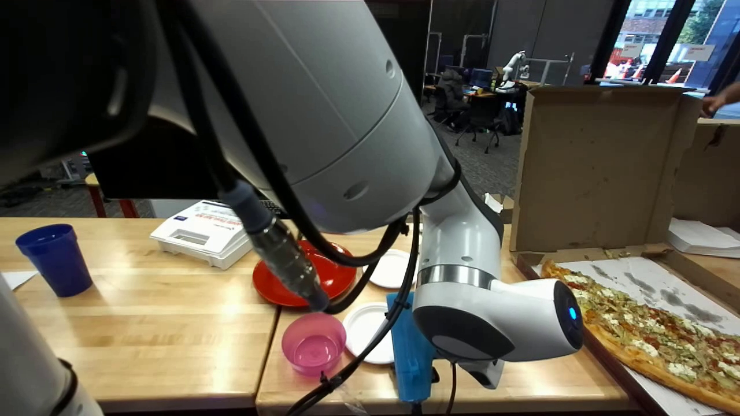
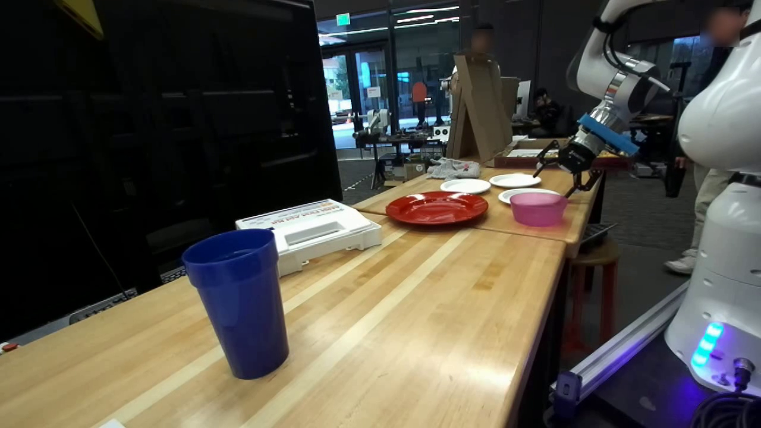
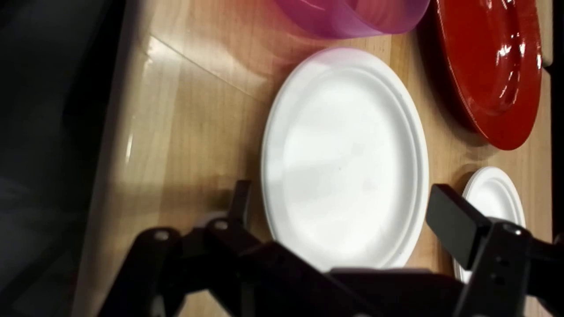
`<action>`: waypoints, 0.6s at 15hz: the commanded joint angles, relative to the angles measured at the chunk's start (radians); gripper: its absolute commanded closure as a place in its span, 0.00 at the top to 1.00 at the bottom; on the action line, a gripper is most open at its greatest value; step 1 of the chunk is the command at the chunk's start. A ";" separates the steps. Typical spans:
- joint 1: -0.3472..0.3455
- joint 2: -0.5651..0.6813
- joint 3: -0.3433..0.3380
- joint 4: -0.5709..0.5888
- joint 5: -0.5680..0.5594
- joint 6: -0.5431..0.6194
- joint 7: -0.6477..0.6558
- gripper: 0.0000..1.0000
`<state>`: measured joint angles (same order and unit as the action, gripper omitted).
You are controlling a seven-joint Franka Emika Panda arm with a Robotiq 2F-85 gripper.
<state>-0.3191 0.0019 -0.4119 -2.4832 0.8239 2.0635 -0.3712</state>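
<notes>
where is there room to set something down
Mostly the wooden tabletop between the blue cup and red plate, beside the white case; a smaller patch borders the pizza box. It's crowded near the open gripper: white plates and pink bowl.

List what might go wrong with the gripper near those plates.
In the wrist view, the open gripper frames a white plate; lowering off-centre might press its rim. A sideways swing might knock the nearby pink bowl. A push toward the edge of the table might tip the plate off.
</notes>
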 commanded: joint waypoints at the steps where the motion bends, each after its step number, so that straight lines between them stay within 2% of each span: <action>1: -0.033 0.031 0.005 0.034 0.018 -0.065 -0.035 1.00; 5: -0.046 0.045 0.008 0.052 0.019 -0.095 -0.045 0.99; 7: -0.048 0.053 0.010 0.059 0.018 -0.106 -0.046 0.93; 9: -0.048 0.059 0.011 0.063 0.019 -0.113 -0.048 0.80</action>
<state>-0.3457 0.0435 -0.4119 -2.4399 0.8249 1.9832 -0.3969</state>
